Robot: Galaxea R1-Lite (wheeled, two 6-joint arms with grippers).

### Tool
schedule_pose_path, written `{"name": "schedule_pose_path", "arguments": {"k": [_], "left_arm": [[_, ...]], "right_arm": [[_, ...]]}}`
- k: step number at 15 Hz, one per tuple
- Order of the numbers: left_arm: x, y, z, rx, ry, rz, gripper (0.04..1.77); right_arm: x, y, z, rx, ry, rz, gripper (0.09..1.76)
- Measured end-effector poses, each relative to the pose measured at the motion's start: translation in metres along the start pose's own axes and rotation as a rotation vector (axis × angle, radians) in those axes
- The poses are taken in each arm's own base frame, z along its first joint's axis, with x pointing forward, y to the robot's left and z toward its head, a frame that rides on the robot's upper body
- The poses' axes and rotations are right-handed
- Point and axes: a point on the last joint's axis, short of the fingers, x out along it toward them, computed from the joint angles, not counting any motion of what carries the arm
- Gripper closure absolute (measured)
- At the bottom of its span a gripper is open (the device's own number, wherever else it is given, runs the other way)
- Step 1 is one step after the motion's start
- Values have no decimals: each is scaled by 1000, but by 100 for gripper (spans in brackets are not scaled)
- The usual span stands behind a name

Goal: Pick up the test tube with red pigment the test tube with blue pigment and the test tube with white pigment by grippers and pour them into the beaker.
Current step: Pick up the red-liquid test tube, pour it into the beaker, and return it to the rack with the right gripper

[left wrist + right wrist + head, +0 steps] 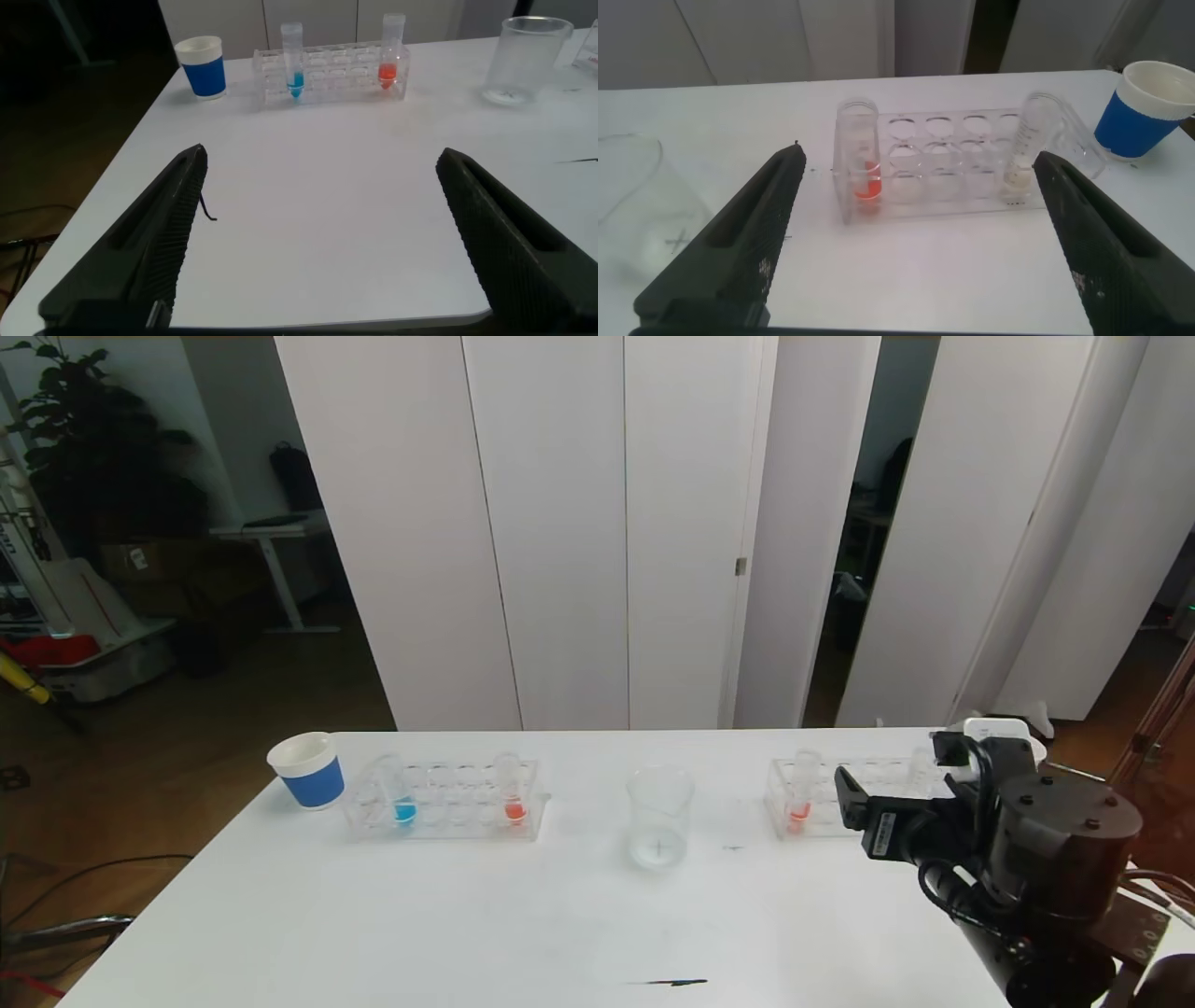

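The clear beaker (660, 817) stands mid-table. To its left, a clear rack (448, 821) holds the test tube with blue pigment (403, 795) and a red tube (513, 793). To its right, a second rack (822, 829) holds a red tube (800, 798). It also holds the test tube with white pigment (1022, 154), leaning at the rack's other end. My right gripper (920, 154) is open and empty, just short of this rack (943, 177). My left gripper (322, 154) is open and empty, low over the table's near left part, facing the left rack (336, 79).
A white paper cup with a blue band (306, 770) stands left of the left rack. A second one (1144, 107) stands beyond the right rack. A black mark (672, 981) lies near the table's front edge. My right arm (1027, 840) hides part of the right rack.
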Motion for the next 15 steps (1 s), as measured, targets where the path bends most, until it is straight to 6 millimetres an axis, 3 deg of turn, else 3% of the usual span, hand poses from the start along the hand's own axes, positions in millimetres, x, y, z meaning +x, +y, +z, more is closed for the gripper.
{"name": "schedule_pose_path", "arguments": {"k": [8,15], "left_arm": [[0,0,0,0,0,0,6],[0,0,0,0,0,0,6]], "right_arm": [[58,31,-24,-45,17,0,10],[93,32,-36,-45,41,22,10]]}}
